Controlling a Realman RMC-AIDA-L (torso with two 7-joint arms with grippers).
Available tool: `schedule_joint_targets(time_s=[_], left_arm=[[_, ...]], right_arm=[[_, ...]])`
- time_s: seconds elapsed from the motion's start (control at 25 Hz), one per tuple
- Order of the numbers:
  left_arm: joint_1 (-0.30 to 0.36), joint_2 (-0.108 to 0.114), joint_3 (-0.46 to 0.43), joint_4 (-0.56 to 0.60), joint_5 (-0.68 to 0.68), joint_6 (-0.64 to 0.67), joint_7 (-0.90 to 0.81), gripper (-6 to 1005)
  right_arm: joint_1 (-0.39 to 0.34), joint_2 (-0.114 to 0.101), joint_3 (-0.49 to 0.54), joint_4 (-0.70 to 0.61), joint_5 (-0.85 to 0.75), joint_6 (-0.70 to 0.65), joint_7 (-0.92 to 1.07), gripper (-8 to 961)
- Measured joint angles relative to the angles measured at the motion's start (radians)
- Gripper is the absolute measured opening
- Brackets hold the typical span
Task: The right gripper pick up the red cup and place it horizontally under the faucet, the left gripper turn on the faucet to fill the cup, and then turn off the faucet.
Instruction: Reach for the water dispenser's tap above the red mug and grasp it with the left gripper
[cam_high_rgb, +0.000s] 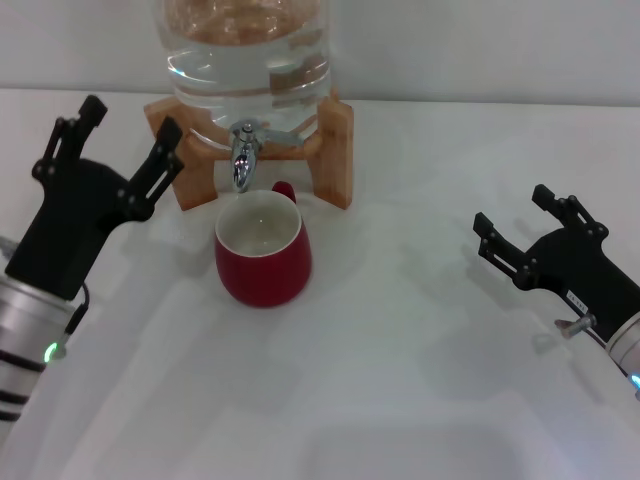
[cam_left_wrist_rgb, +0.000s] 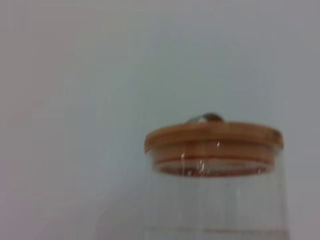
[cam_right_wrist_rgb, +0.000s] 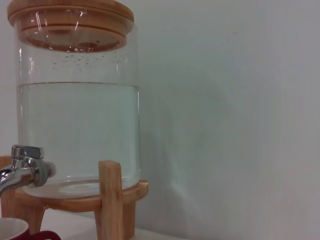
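Red cup (cam_high_rgb: 262, 252) upright under the faucet (cam_high_rgb: 243, 152); jar top cropped. Left gripper (cam_high_rgb: 125, 140) and right gripper (cam_high_rgb: 517, 225) spread apart, empty; arms cut off.

— Any lettering, brand or number to read anywhere?

— None. The water jar (cam_right_wrist_rgb: 77, 100) carries no label, and its wooden lid (cam_left_wrist_rgb: 214, 137) is plain.

— The red cup (cam_high_rgb: 262, 252)?

— Bare glaze, no print.

— The right pincer (cam_high_rgb: 512, 222)?

— A small pale patch sits on its black body, too small to tell whether it bears writing.
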Motion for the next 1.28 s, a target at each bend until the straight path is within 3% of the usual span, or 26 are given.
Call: schedule_joint_targets(time_s=[0.36, 0.68, 1.28], left_arm=[[-0.072, 0.002, 0.000, -0.007, 0.010, 0.002, -0.054, 886], [-0.085, 0.004, 0.001, -0.011, 0.026, -0.022, -0.071, 886], [-0.007, 0.004, 0.002, -0.009, 0.125, -0.063, -0.070, 886]], right_arm=[[-0.003, 0.000, -0.003, 0.000, 0.000, 0.004, 0.001, 836], [0.003, 0.000, -0.004, 0.000, 0.000, 0.007, 0.001, 835], [0.008, 0.000, -0.004, -0.011, 0.000, 0.021, 0.001, 835]])
